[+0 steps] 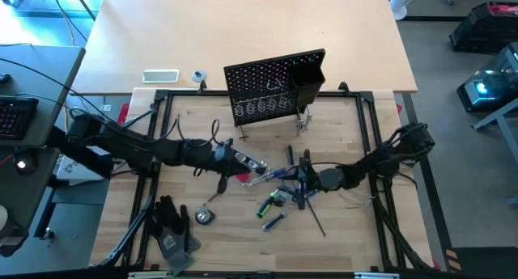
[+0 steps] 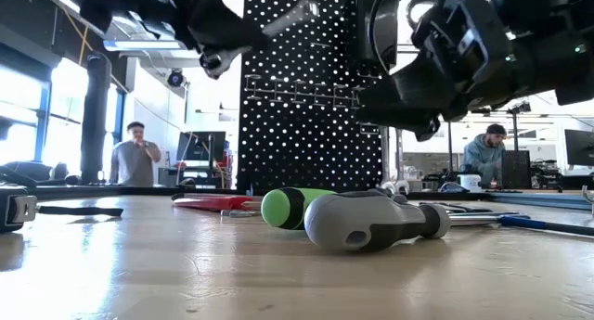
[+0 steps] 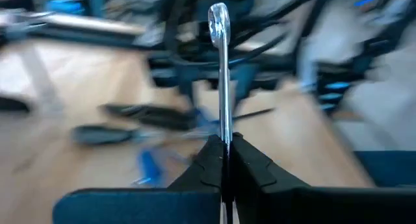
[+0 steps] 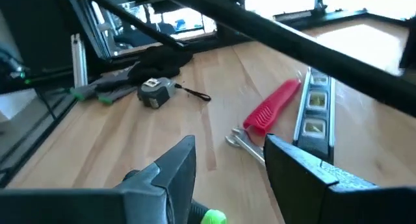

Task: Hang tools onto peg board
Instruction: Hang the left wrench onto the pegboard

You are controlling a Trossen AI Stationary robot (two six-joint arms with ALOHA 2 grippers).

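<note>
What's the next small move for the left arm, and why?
Probably carry the silver wrench toward the right gripper to hand it over: the left gripper is shut on it, lifted off the table, and it isn't hung yet. The right gripper hangs open over the tools.

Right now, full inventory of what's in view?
peg board: 1, black, upright at table's far side
wrenches: several, silver, one held by left gripper, others on the table
screwdrivers: several, green, blue, grey handles, table centre
red-black flat tool: 1, beside a level
tape measure: 1, grey, near gloves
gloves: 1 pair, black, front left
white device: 1, behind peg board's left
people: 2, background
left gripper: shut on wrench
right gripper: open, over tools
</note>
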